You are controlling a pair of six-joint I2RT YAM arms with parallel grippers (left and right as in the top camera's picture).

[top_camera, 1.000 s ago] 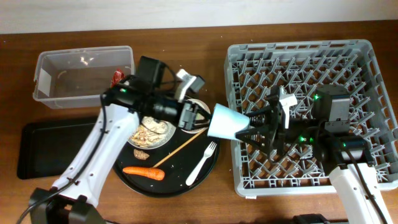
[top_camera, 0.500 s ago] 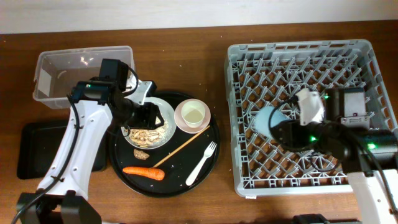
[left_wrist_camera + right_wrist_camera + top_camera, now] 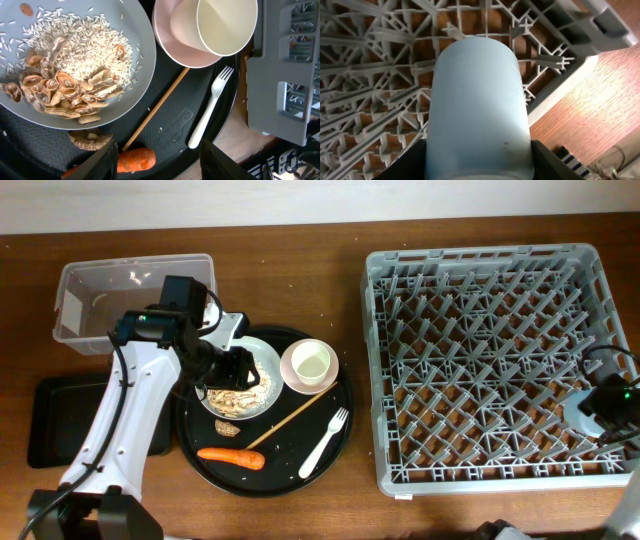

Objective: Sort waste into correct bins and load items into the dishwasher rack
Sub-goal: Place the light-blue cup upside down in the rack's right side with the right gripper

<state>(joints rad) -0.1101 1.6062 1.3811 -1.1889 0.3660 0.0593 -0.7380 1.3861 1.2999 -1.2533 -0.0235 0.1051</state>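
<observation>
My left gripper (image 3: 235, 370) is open and empty just above the white plate (image 3: 245, 392) of beige food scraps (image 3: 60, 85). In the left wrist view its fingers (image 3: 160, 167) straddle the orange carrot (image 3: 136, 159) and the chopstick (image 3: 156, 111). The white fork (image 3: 210, 111) lies to the right. A cream cup (image 3: 227, 25) stands in the bowl (image 3: 182, 47). My right gripper (image 3: 603, 408) is shut on a light blue cup (image 3: 477, 105) over the right edge of the grey dishwasher rack (image 3: 480, 360). The red wrapper and tissue are not in view.
The clear tub (image 3: 100, 305) stands at the back left, with the shallow black tray (image 3: 60, 425) in front of it. The plate, bowl, carrot (image 3: 230, 457), fork (image 3: 325, 442) and chopstick (image 3: 290, 420) lie on a round black tray (image 3: 300, 480).
My right gripper has carried the blue cup from the left arm, across the rack, to its right edge. My left arm drew back over the plate and then stayed.
</observation>
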